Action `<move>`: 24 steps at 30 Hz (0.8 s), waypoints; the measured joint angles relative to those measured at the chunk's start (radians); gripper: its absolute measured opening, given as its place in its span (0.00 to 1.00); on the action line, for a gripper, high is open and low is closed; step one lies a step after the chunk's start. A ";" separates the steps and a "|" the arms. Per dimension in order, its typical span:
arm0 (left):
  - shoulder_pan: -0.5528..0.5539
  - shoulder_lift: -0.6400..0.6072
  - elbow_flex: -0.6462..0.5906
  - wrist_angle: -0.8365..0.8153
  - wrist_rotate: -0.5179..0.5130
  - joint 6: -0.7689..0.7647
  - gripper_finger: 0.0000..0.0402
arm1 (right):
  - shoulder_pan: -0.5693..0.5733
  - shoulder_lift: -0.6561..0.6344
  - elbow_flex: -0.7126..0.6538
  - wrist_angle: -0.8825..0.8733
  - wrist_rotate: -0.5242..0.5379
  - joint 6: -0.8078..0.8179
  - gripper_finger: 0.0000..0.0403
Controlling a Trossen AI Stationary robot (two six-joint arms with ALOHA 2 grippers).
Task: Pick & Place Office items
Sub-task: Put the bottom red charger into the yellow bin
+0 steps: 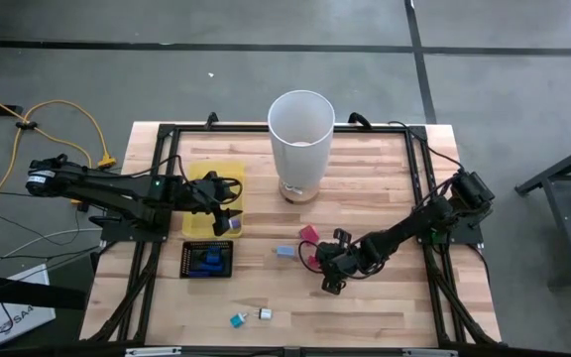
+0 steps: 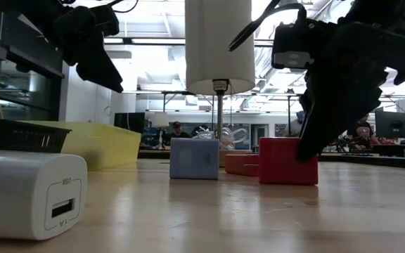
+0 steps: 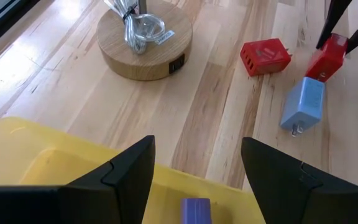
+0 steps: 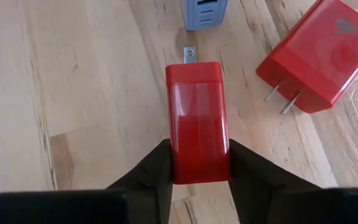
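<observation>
High view, step in hand: I have the right gripper down on the table right of centre, at a small red charger; I judge this the grasp stage of one pick.
High view, waiting arm: the left gripper hangs over the yellow tray, jaws spread and empty.
High view, other items: a pink-red charger and a light blue charger lie just beside the grasp; a teal piece and a white piece sit near the front edge, well apart from it.
High view, containers: a black mesh tray holds a blue item; the tall white lamp stands at the back.
Low view, obstacles: the light blue charger stands close beside the red charger, so I judge the lift must go straight up.
Left wrist view, tray contents: a purple piece lies in the yellow tray between my open fingers.
Right wrist view, grip: both fingers press the sides of the red charger, clenched on it; it rests on the wood, not lifted.
Right wrist view, next move: I judge a clean vertical lift, then a carry to a tray; which tray I cannot tell.
</observation>
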State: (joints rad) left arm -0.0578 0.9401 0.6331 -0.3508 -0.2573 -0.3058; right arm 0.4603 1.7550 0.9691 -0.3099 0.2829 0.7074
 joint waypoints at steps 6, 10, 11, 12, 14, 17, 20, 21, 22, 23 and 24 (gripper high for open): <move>0.000 0.000 0.000 0.000 0.000 0.000 0.58 | 0.000 0.000 0.000 0.000 0.001 0.000 0.27; 0.000 0.000 0.000 0.001 0.000 0.000 0.58 | 0.000 -0.001 0.000 0.041 -0.002 -0.005 0.27; 0.000 0.000 0.000 0.004 0.000 0.000 0.58 | 0.000 -0.004 0.000 0.057 -0.001 -0.012 0.27; 0.000 0.000 0.000 0.012 0.000 0.001 0.58 | 0.000 -0.010 0.000 0.071 -0.002 -0.023 0.27; 0.000 0.000 0.000 0.032 0.002 0.009 0.58 | 0.003 -0.024 0.000 0.119 0.001 -0.046 0.27; 0.000 0.000 0.000 0.068 0.026 0.029 0.58 | 0.005 -0.048 0.000 0.187 0.012 -0.102 0.27; 0.000 0.000 0.000 0.111 0.067 0.056 0.58 | 0.005 -0.078 0.002 0.291 0.038 -0.160 0.27; 0.000 0.000 0.000 0.126 0.080 0.063 0.58 | 0.006 -0.092 0.001 0.306 0.054 -0.183 0.27; 0.000 0.000 0.000 0.143 0.092 0.066 0.58 | 0.005 -0.101 0.000 0.335 0.060 -0.207 0.27; 0.000 0.000 0.000 0.157 0.103 0.067 0.58 | 0.004 -0.107 0.000 0.378 0.061 -0.231 0.27; 0.000 0.000 0.000 0.168 0.112 0.067 0.58 | 0.003 -0.113 0.001 0.414 0.067 -0.259 0.27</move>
State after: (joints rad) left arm -0.0576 0.9401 0.6331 -0.1829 -0.1455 -0.2388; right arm 0.4633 1.6416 0.9699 0.1038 0.3496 0.4484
